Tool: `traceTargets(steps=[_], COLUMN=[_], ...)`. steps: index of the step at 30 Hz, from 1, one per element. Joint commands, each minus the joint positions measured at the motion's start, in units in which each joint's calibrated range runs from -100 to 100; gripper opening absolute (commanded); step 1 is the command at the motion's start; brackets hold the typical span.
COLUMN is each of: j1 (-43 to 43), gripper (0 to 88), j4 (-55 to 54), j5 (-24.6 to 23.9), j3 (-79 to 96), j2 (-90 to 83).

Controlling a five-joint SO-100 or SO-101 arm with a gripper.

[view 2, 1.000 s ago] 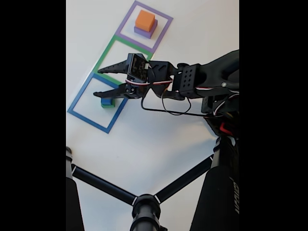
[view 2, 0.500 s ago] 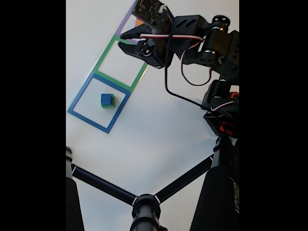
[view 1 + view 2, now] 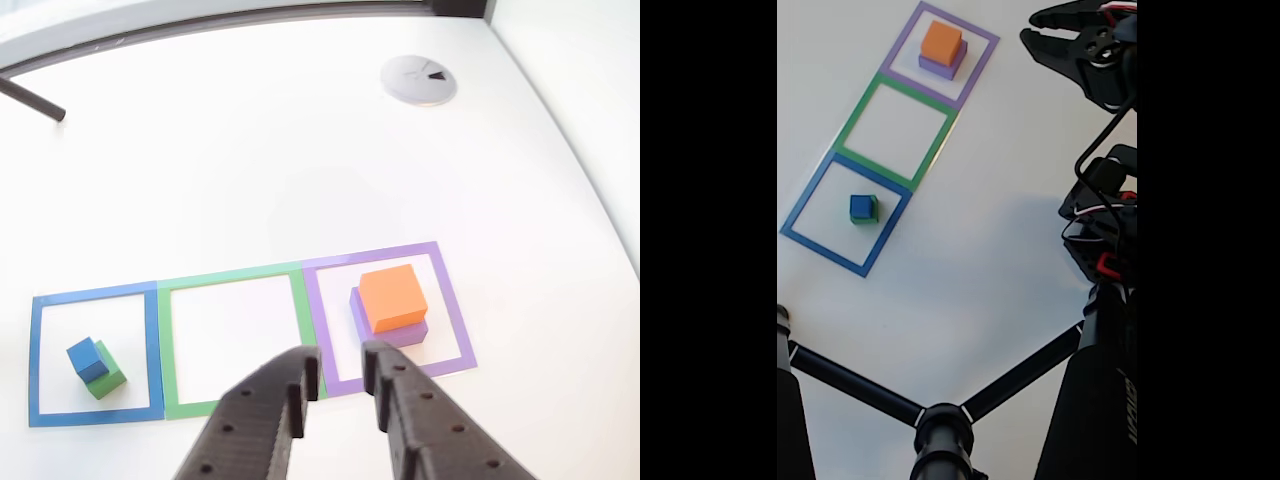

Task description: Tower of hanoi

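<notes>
1. The gripper [image 3: 1028,30] has pulled up and away from the blue square [image 3: 797,213] to the robot's side of the purple square [image 3: 983,55], fingers narrowly parted and empty.
2. The blue cube [image 3: 86,358] sits on the green cube [image 3: 108,380] inside the blue square.
3. The orange block [image 3: 392,295] rests on the purple block [image 3: 408,333]; probably the next pick, though hard to judge.

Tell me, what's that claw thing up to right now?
Gripper open, empty, raised off the table. Blue cube on green cube in blue square; orange block on purple block. Nothing in the way.
</notes>
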Motion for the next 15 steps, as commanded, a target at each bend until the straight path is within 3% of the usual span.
traceTargets(steps=[1,15], j1=[5.33,18.56], gripper=[0.0,0.0], j4=[0.54,-3.67], j5=[0.90,0.90], j3=[-1.35,6.29], j2=[0.39,-0.18])
